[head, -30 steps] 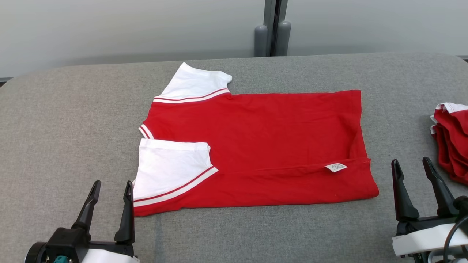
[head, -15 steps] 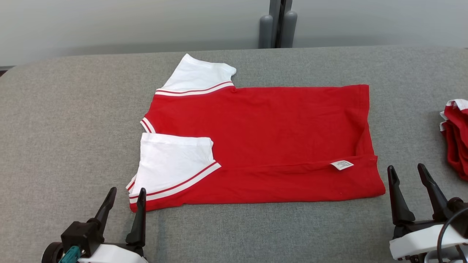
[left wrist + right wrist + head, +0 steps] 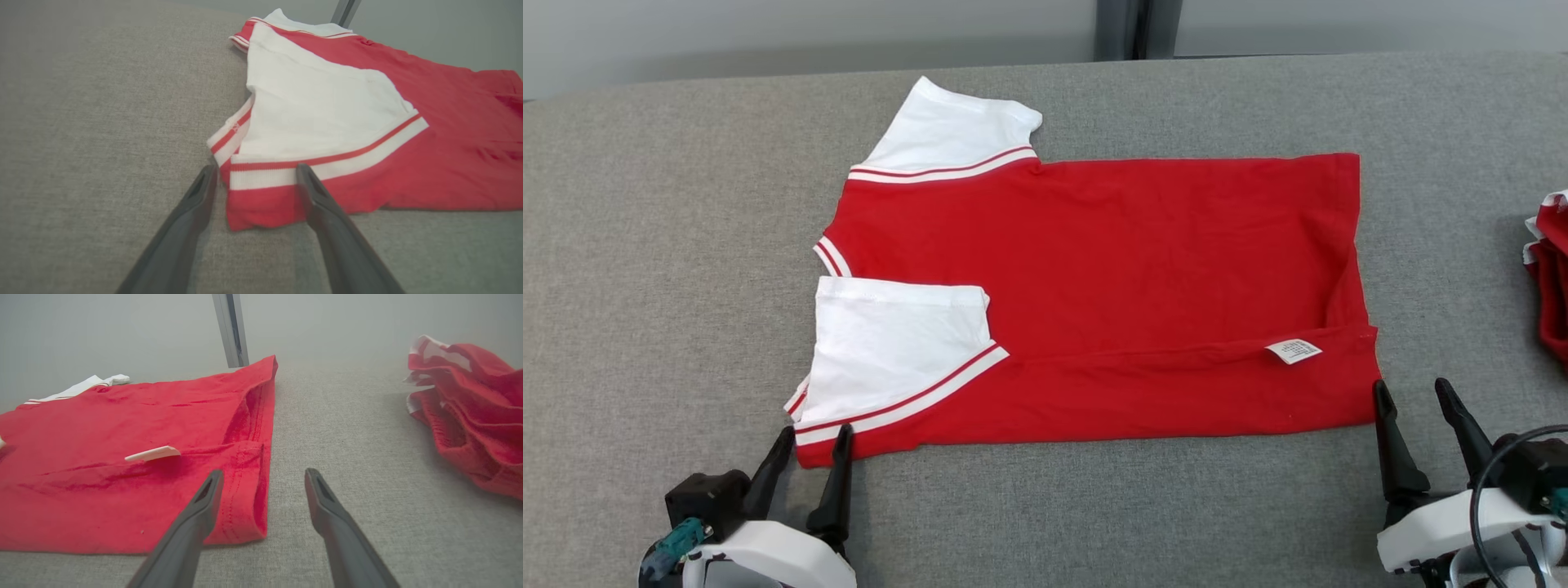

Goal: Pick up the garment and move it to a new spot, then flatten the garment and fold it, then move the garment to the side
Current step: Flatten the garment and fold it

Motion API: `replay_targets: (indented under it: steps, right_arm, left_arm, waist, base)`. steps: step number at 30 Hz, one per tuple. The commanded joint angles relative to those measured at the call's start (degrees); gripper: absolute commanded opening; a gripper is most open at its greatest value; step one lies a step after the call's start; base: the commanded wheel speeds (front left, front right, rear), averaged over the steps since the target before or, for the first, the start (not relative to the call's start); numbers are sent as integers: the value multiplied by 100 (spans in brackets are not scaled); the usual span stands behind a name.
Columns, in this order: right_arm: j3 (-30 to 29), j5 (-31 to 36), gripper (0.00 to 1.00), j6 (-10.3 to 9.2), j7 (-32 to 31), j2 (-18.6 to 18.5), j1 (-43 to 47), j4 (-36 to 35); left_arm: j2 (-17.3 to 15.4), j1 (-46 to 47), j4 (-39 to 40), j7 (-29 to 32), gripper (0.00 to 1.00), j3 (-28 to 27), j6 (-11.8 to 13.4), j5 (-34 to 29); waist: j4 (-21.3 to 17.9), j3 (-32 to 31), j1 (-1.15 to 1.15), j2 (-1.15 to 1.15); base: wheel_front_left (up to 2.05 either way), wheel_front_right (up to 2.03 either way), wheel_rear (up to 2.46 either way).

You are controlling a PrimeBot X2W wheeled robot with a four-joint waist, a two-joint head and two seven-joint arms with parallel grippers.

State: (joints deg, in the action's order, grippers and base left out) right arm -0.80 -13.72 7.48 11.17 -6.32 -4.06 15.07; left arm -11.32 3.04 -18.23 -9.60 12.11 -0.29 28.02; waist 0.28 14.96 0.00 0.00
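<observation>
The garment [image 3: 1143, 269], a bright red T-shirt with white sleeves, lies flat on the grey padded table [image 3: 645, 245]. Its near long edge is folded over, and a small white label [image 3: 1294, 351] shows there. My left gripper [image 3: 815, 431] is open at the near left corner. In the left wrist view the gripper [image 3: 256, 168] straddles the striped sleeve edge of the garment [image 3: 449, 163]. My right gripper [image 3: 1412, 387] is open at the near right corner. In the right wrist view the gripper [image 3: 264, 473] has its left finger over the hem of the garment [image 3: 122, 416].
A second crumpled red-and-white cloth pile [image 3: 1553, 278] lies at the table's right edge, close to my right arm, and the pile [image 3: 470, 416] shows in the right wrist view. A grey post [image 3: 1123, 24] and a pale wall stand behind the table.
The head camera has tilted down, shifting the whole picture. Both open grippers have come closer to the garment's near corners, the left toward the sleeve corner, the right toward the hem corner.
</observation>
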Motion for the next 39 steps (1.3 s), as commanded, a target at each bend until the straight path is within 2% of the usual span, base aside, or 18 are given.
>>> replay_targets:
  steps: [1,11,12,13,14,15,21,26,39]
  right_arm:
    - [34,-40,100,3,29,-19,-88,41]
    - [375,-342,100,3,-9,30,-492,855]
    - [408,-385,66,3,-12,36,-514,917]
    - [432,-409,35,3,-10,28,-537,968]
    - [448,-441,8,3,3,19,-562,1006]
    - [458,-477,0,3,-5,20,-570,1053]
    - [509,-670,0,0,10,-57,-568,1183]
    - [484,-823,0,0,-1,-127,-390,989]
    - [147,-841,0,1,-483,-182,619,-52]
  left_arm:
    - [-2,137,-44,-10,100,-23,-37,37]
    - [74,508,-678,321,100,-13,-315,425]
    - [68,528,-713,366,67,11,-346,442]
    - [65,542,-740,361,7,18,-348,458]
    - [59,561,-772,382,0,43,-368,464]
    - [57,575,-802,410,0,72,-393,473]
    - [1,575,-810,385,0,113,-368,437]
    - [-111,408,-460,405,0,94,-288,419]
    - [-289,-775,1151,932,0,130,224,463]
  waist:
    - [-3,42,0,0]
    - [8,285,0,0]
    - [8,298,0,0]
    - [8,309,0,0]
    - [9,320,0,0]
    - [14,324,0,0]
    - [50,283,0,0]
    - [91,160,0,0]
    - [232,-192,0,0]
  base:
    - [0,0,0]
    - [0,0,0]
    - [0,0,0]
    - [0,0,0]
    - [0,0,0]
    - [0,0,0]
    - [0,0,0]
    - [0,0,0]
    - [0,0,0]
